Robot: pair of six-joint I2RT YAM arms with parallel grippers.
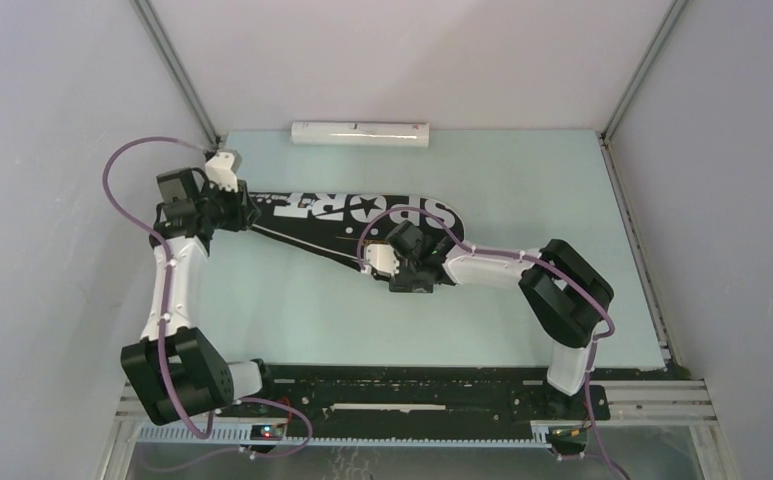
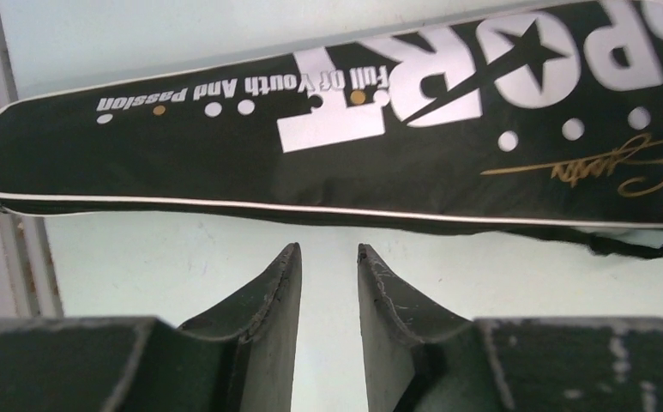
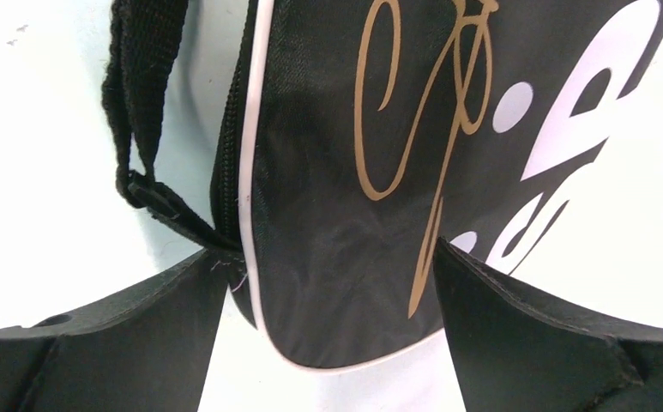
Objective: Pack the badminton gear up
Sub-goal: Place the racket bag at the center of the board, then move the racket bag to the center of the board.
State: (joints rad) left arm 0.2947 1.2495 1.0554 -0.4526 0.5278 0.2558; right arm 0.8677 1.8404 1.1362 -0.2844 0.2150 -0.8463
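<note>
**A:** From above, which step is this?

**B:** Work on the bag (image 1: pixel 352 215), I'd judge. It lies slantwise mid-table, with the left gripper (image 1: pixel 234 208) at its narrow end and the right gripper (image 1: pixel 409 272) on its wide end. The tube (image 1: pixel 360 133) sits well apart at the far edge and probably stays there for now.

**A:** And the left wrist view?

**B:** The fingers stand narrowly parted with nothing between them. The bag is just beyond the tips.

**A:** Right wrist?

**B:** The jaws are spread wide, straddling the bag's rounded edge without clamping it. The strap (image 3: pixel 135 94) and zip (image 3: pixel 229 129) run beside one finger. It should lift clear first.
</note>
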